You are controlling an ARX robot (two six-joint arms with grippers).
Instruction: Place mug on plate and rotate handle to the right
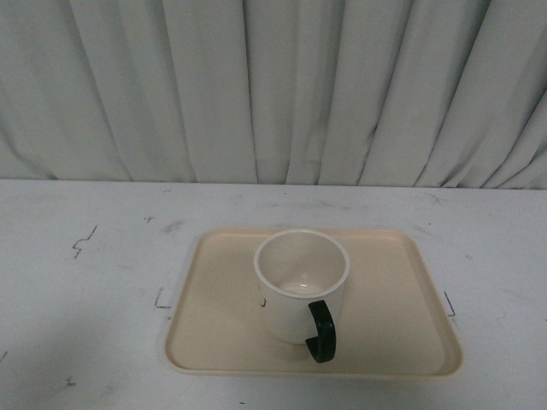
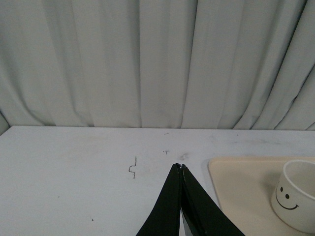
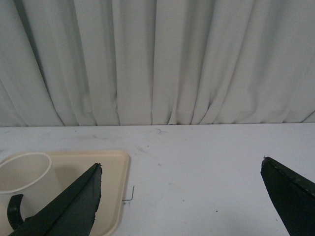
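The cream-white mug [image 1: 301,282] stands upright on the beige plate [image 1: 214,316] in the front view. Its black handle [image 1: 322,331] points toward the camera, slightly right. Neither arm shows in the front view. In the left wrist view my left gripper [image 2: 181,167] is shut and empty over the table, left of the plate [image 2: 236,187]; the mug [image 2: 294,196] shows its smiley face. In the right wrist view my right gripper [image 3: 181,164] is open wide and empty, right of the plate [image 3: 110,196]; the mug [image 3: 22,177] and its handle [image 3: 14,210] are at the edge.
The white table [image 1: 85,282] carries small black corner marks [image 1: 83,242] around the plate. A grey curtain [image 1: 273,85] hangs along the table's far edge.
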